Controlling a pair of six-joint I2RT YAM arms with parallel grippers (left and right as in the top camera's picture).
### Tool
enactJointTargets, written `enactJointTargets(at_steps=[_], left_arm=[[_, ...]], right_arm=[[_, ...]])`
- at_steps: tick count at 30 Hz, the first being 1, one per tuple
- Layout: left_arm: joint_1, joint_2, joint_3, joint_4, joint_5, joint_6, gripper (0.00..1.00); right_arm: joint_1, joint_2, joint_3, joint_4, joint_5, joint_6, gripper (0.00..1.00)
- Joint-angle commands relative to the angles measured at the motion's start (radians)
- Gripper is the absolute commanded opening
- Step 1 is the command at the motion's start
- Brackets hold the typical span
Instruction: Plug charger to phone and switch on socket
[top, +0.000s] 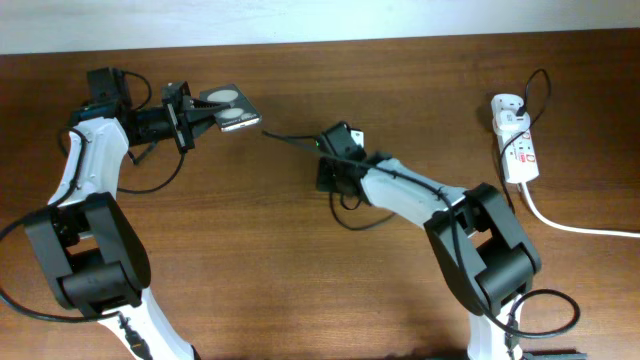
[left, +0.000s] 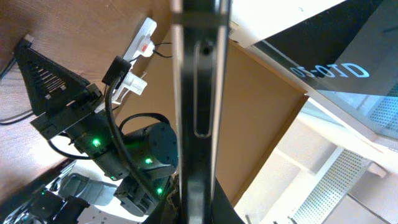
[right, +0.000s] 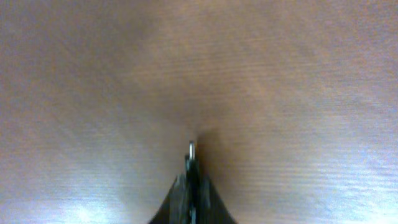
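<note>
My left gripper (top: 195, 108) is shut on the phone (top: 232, 108) and holds it off the table at the back left, its two white round patches facing up. In the left wrist view the phone (left: 199, 93) stands edge-on between the jaws (left: 199, 208). My right gripper (top: 295, 139) is shut on the charger's plug tip (top: 268, 133), just right of the phone and apart from it. In the right wrist view the small metal tip (right: 191, 148) sticks out of the shut fingers (right: 193, 186) over bare wood. The socket (top: 518, 150) lies at the far right with the white adapter (top: 507, 107) in it.
The thick white cord (top: 570, 225) runs from the socket off the right edge. A thin black cable (top: 541, 85) loops by the adapter. The brown wooden table (top: 250, 260) fills the view. The socket also shows far off in the left wrist view (left: 142, 37).
</note>
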Motion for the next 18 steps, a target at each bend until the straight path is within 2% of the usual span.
enactJointTargets(at_steps=[1,2,5,11,18], left_arm=[[0.002,0.010,0.005,0.002,0.055,0.056,0.00],[0.002,0.010,0.005,0.002,0.052,0.063,0.00],[-0.018,0.010,0.005,0.002,0.039,0.086,0.00],[-0.077,0.010,0.005,0.002,-0.052,0.085,0.00],[-0.092,0.010,0.005,0.002,-0.054,0.085,0.00]], right_arm=[[-0.042,0.011,0.180,-0.257,0.033,-0.282,0.04],[-0.044,0.011,0.217,-0.357,0.105,-0.328,0.04],[-0.045,0.020,0.217,-0.439,0.140,-0.360,0.04],[-0.112,0.026,0.146,-0.414,-0.049,-0.360,0.04],[-0.116,0.105,0.145,-0.410,-0.064,-0.357,0.04]])
